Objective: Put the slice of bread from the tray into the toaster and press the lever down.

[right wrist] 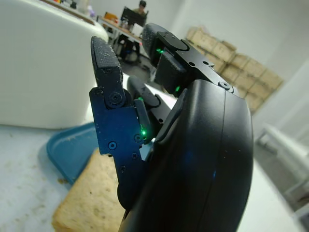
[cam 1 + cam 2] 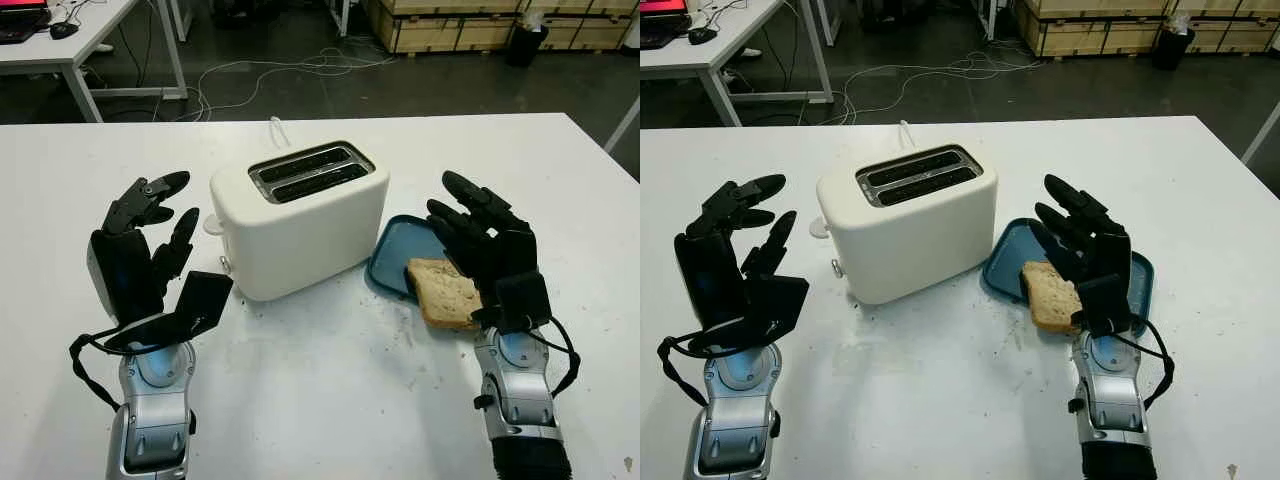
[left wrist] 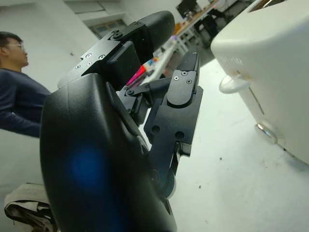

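Left eye view: the right hand (image 2: 480, 240) is hovering open, holding nothing, over bread (image 2: 442, 291) on the blue tray (image 2: 392, 250); the left hand (image 2: 150, 240) is idling open beside the white toaster (image 2: 300, 220).

The big white table (image 2: 330, 400) has small dark crumbs and marks on it. Behind it the floor (image 2: 300, 80) is dark grey. White cables (image 2: 290, 70) lie in loops on the floor. At the far left stands another white table (image 2: 75, 45) with thin white legs. At the far right are stacks of light brown wooden boxes (image 2: 470, 25), and a black bin (image 2: 527, 42) stands by them. A person (image 3: 19, 92) in a dark top stands by a pale wall (image 3: 43, 24).
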Available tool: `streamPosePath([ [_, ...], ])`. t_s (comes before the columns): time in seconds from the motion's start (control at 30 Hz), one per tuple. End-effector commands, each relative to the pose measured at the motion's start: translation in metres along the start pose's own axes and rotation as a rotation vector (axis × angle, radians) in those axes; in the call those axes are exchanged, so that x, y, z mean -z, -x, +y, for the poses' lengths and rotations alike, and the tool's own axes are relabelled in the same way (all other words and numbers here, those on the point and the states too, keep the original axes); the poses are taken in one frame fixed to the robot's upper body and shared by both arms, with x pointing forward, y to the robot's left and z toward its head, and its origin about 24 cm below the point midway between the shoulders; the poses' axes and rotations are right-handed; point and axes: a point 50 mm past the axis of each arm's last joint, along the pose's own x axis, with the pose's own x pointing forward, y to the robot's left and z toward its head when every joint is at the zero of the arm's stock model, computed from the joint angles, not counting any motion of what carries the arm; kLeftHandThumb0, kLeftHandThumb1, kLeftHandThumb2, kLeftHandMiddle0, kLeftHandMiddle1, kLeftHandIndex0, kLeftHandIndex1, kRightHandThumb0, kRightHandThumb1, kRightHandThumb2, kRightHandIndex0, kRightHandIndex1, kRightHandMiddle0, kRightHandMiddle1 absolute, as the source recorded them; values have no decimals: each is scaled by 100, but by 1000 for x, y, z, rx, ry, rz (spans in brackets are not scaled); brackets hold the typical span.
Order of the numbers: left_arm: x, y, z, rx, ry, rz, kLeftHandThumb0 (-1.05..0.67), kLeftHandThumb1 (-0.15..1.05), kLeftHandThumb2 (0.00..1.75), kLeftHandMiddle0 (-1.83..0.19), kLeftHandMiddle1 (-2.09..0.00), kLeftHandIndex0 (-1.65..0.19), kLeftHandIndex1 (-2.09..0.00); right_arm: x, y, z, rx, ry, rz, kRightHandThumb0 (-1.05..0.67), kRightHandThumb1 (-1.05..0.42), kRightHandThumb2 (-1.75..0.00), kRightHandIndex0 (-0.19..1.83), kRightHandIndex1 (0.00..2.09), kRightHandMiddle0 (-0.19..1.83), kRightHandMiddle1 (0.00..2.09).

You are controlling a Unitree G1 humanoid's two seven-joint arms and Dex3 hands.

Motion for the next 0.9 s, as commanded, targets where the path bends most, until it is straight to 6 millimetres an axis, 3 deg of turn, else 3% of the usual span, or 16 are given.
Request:
streamPosePath([
  [0.0, -1, 0, -1, 1, 8, -4, -15, 89, 0, -52, -125, -76, -49, -5, 9, -7, -34, 148, -72, -45, -92, 0, 80, 0, 69, 0],
  [0.2, -1, -2, -1, -10, 5, -13, -16, 88, 0, -53, -126, -76, -52, -15, 38, -28, -206, 586, -154, -47, -88, 0, 55, 0, 52, 0],
  [0.3, -1, -2, -1, -5, 10, -14, -14, 89, 0, -53, -127, -75, -53, -16, 49, -34, -267, 708, -156, -51, -87, 0, 45, 0, 44, 0],
  [0.53, -1, -4, -1, -5, 17, -12, -16, 89, 0, -51, -129, -73, -56, -25, 59, -38, -414, 1067, -151, -68, -84, 0, 19, 0, 25, 0],
  [0.7, 0, -4, -1, -8, 9, -18, -17, 88, 0, -52, -130, -72, -59, -28, 63, -37, -446, 1198, -133, -74, -83, 0, 10, 0, 16, 0],
  [0.87, -2, -4, -1, -8, 6, -21, -16, 88, 0, -52, -130, -71, -61, -16, 66, -37, -430, 1260, -106, -71, -85, -1, 6, 0, 12, 0],
])
